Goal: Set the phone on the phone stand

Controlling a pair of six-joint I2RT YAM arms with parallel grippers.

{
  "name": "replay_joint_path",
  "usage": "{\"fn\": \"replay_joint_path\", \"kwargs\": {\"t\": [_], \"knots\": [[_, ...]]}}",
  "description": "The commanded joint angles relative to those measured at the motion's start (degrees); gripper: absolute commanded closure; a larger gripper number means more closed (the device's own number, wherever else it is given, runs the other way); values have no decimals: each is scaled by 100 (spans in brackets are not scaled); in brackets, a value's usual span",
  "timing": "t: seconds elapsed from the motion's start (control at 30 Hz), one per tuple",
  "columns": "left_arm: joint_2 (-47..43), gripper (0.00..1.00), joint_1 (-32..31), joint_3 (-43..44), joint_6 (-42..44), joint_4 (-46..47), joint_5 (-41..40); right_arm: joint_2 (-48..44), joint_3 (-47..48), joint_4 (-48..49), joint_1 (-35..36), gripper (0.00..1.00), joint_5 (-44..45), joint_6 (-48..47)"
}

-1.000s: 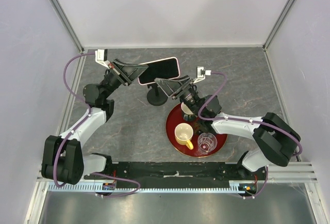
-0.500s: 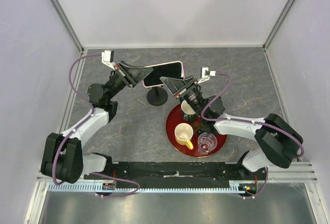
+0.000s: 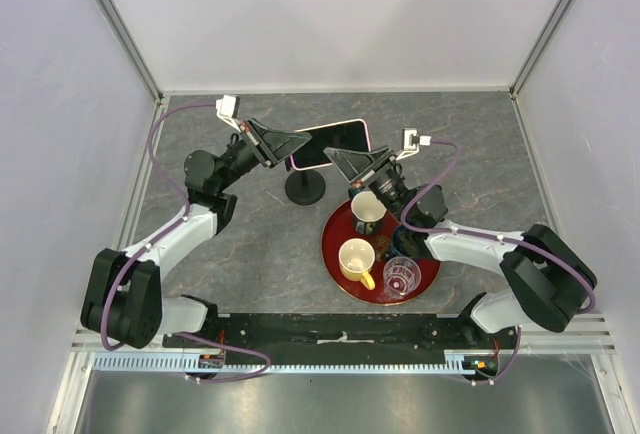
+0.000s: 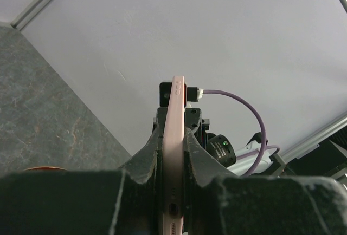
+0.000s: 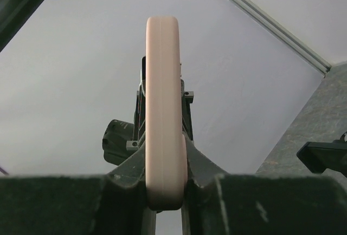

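Over the table, top view: phone point(image 3: 330, 142) is held raised and tilted, screen up, above the phone stand point(image 3: 305, 188); contact with the clamp head cannot be told. Left gripper point(image 3: 292, 148) pinches its left end, right gripper point(image 3: 347, 161) its near edge. Red tray point(image 3: 332, 234) sits just beside the stand.

Left wrist view: phone edge-on, clamped between both fingers point(image 4: 146, 162); stand hidden.

Right wrist view: pink rim gripped between both fingers point(image 5: 203, 164); stand hidden.

Judgement: open the left gripper while the right holds the phone, match the tilt to the clamp head, and release fully only once seated. Misaligned descent could twist the phone or tip the stand.
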Motion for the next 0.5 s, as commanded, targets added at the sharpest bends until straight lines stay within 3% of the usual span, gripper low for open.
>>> {"fn": "replay_joint_path", "kwargs": {"t": [0.0,0.07,0.1,0.2,0.27,0.3,0.37,0.47], "knots": [[-65,89,-191,389,460,-126,368,-394,-146,2502,-358,100,267,-304],[-65,75,-174,574,601,-547,613,-465,-182,2502,-560,100,170,-287],[-108,59,-156,670,837,-757,710,-482,-182,2502,-656,100,-48,-261],[-353,50,2,1040,1556,-1995,835,-483,-7,2328,-1175,100,-637,-234],[-626,46,116,1067,1979,-2627,502,-474,177,2134,-1658,100,-1322,-199],[-784,40,151,1058,2417,-2823,344,-482,292,1724,-1833,100,-1577,-208],[-1267,37,169,1075,2893,-3427,-148,-500,799,1090,-2265,100,-2701,-390],[-1620,29,169,1172,3527,-3799,-484,-736,1546,-709,-2494,100,-4253,-1145]]}}
